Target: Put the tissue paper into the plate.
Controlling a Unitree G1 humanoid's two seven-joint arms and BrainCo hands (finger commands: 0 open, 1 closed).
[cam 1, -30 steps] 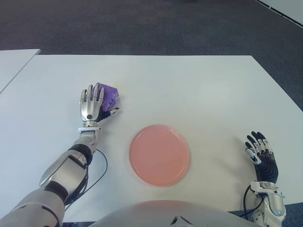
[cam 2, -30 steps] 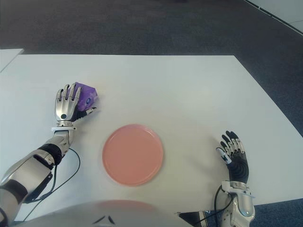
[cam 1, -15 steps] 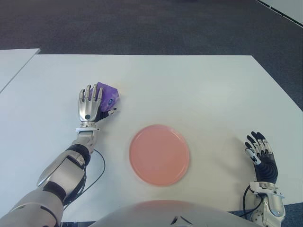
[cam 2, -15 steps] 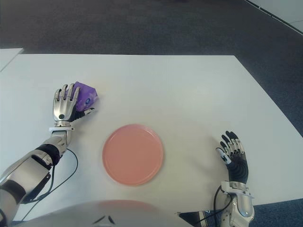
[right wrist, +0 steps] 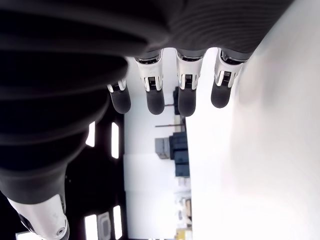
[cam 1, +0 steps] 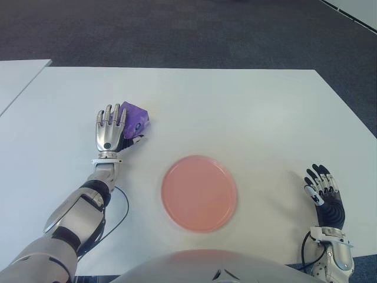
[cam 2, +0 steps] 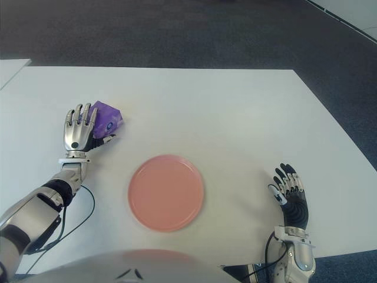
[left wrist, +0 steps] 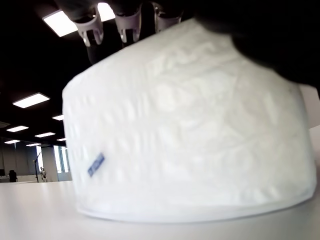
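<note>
A purple tissue pack (cam 1: 136, 118) lies on the white table (cam 1: 247, 112) at the left. My left hand (cam 1: 121, 127) covers its near-left side with the fingers stretched out flat over it and the thumb beside its near edge. In the left wrist view the tissue pack (left wrist: 185, 130) fills the picture, looking pale, with my fingertips (left wrist: 127, 22) above its top and not curled around it. The pink plate (cam 1: 199, 193) sits empty at the table's centre front, to the right of that hand. My right hand (cam 1: 323, 190) shows at the front right, fingers (right wrist: 155, 95) relaxed and holding nothing.
A second white table's corner (cam 1: 17, 76) shows at the far left. Dark carpet (cam 1: 188, 29) lies beyond the table's far edge. A black cable (cam 1: 121, 212) loops on the table beside my left forearm.
My left hand has drifted slightly to the left on the tissue pack, uncovering a little more of it. The pack, plate and right hand have not moved.
</note>
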